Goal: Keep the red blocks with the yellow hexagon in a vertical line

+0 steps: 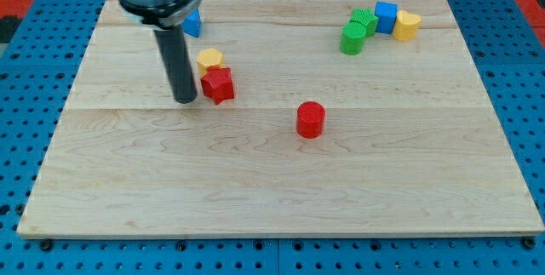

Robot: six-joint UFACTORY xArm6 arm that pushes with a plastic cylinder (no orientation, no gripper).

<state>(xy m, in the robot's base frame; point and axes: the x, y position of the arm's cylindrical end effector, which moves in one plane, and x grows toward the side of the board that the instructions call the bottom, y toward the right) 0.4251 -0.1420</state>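
Observation:
The yellow hexagon (209,59) sits on the wooden board, left of centre, toward the view's top. A red star-shaped block (218,84) touches it just below. A red cylinder (311,119) stands apart, to the view's lower right of them. My tip (186,100) rests on the board just left of the red star block, close to it or touching it.
A blue triangle (192,23) lies at the view's top left, partly hidden behind the arm. At the top right sit two green blocks (352,37), a blue cube (386,15) and a yellow heart-shaped block (407,25). The board's edge (281,233) runs along the view's bottom.

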